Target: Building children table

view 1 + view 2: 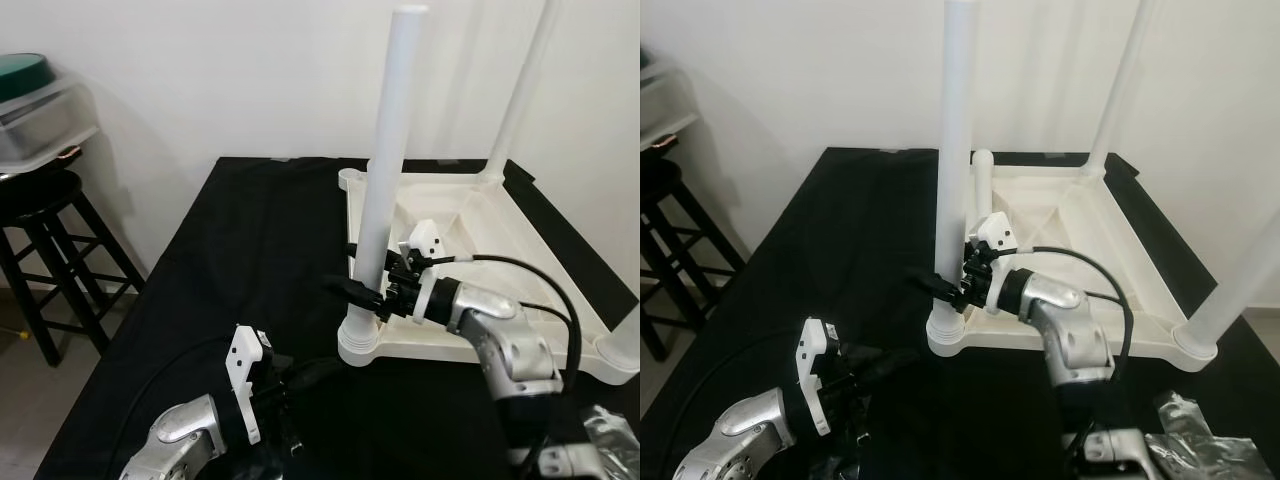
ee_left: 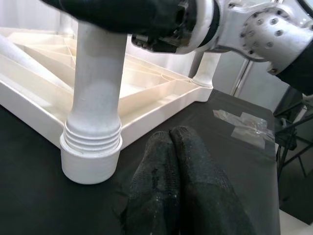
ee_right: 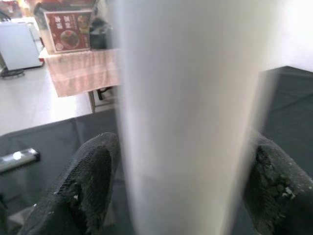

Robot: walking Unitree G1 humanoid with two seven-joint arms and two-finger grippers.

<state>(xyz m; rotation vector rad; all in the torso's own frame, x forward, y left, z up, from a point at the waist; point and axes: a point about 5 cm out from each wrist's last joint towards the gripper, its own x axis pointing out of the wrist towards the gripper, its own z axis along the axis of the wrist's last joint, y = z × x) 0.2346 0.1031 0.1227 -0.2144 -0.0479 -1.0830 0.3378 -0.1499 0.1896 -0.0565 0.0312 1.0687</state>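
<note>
A white table top (image 1: 500, 235) lies upside down on the black-covered surface. A tall white leg (image 1: 388, 150) stands upright in its near left corner socket (image 1: 358, 345). My right gripper (image 1: 362, 290) is open around this leg just above the socket, one black finger (image 3: 88, 181) on each side. Another leg (image 1: 520, 95) stands at the far right corner, and a third (image 1: 1240, 285) at the near right. My left gripper (image 2: 171, 139) hovers low over the cloth just short of the socket, fingers pressed together and holding nothing.
A black wooden stool (image 1: 40, 235) stands at the left and carries a clear plastic bin (image 1: 45, 115) with a green lid. Crumpled clear wrapping (image 1: 1200, 435) lies on the cloth at the near right. A white wall stands close behind.
</note>
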